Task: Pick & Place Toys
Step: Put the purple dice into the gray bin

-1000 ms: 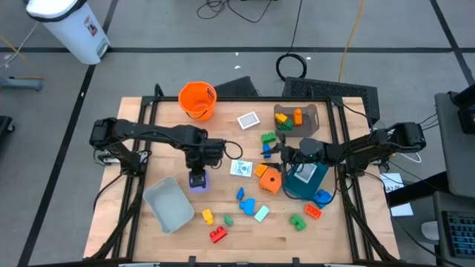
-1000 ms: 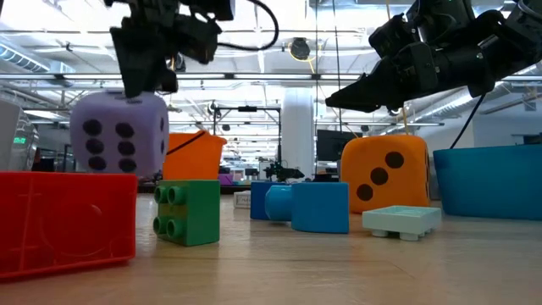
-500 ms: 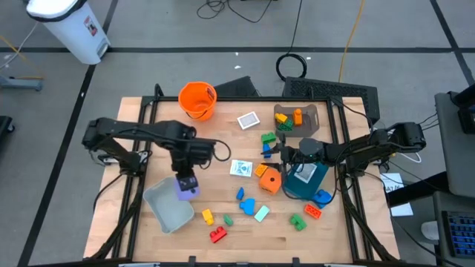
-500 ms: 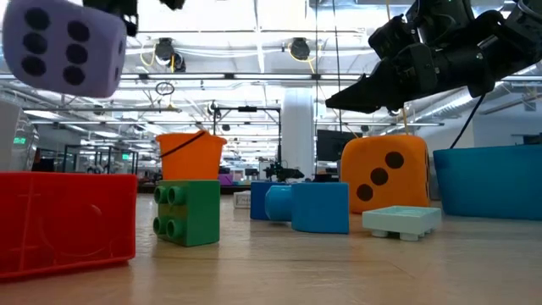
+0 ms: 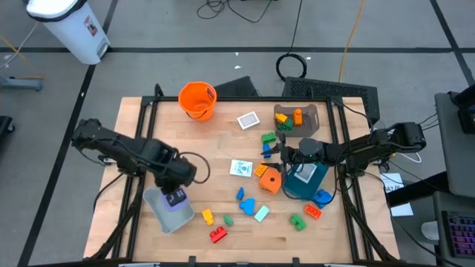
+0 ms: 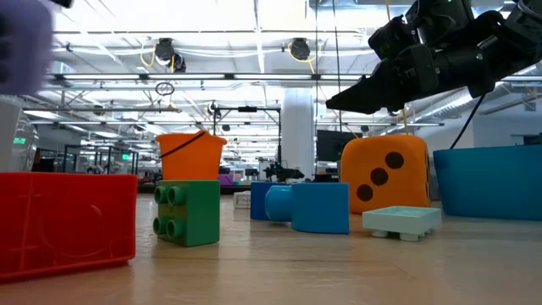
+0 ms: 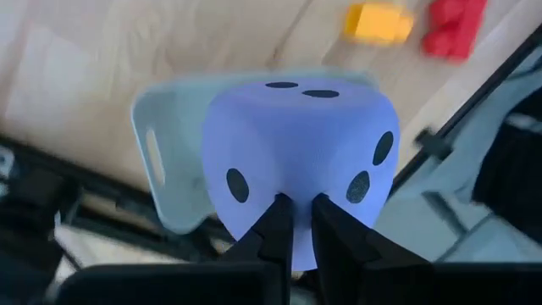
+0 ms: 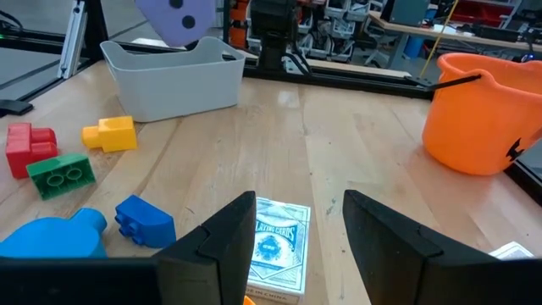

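Note:
My left gripper is shut on a purple die with dark dots and holds it just above the grey bin at the table's near left. The right wrist view shows the die hanging over the bin. The low view shows only a purple blur of the die. My right gripper stands open and level at mid-table, by the orange die and the teal bin. A white card pack lies flat on the table under it. My left gripper pinches a small fold of the die's soft top face between its two fingertips, which stand almost together. The fingers come from above, pointing down. The die hangs below them, lifted clear of the table, over the grey bin's opening.
An orange bucket stands at the far edge. Loose blocks lie near the front: red, yellow, green, blue. A second card and a grey tray with blocks sit at the back.
My left gripper has lifted the purple die off the table and carried it toward the table's near left corner, rolling its wrist on the way. The die now hangs over the grey bin. My right arm has kept still.

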`<action>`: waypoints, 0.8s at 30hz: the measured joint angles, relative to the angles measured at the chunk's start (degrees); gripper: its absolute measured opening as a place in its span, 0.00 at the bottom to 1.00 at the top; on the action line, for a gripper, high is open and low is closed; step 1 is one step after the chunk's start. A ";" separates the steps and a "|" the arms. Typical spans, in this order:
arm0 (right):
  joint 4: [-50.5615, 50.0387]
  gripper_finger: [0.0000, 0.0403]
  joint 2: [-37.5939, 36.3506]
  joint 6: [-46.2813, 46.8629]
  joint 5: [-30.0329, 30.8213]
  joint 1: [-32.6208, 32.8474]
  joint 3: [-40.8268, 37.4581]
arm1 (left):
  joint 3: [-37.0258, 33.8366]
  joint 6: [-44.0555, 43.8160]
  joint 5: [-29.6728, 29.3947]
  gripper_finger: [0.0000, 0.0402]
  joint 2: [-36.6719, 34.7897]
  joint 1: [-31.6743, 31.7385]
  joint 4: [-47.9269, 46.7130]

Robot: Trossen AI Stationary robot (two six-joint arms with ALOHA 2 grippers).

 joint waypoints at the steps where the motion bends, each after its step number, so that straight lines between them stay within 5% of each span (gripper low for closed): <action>1: 0.02 0.42 0.00 -0.01 0.00 0.00 0.00 | -1.10 -0.41 1.03 0.10 0.03 -0.53 0.27; 24: 0.02 0.42 0.00 0.00 0.00 0.00 -0.04 | -14.52 0.92 7.55 0.10 0.31 -1.64 16.94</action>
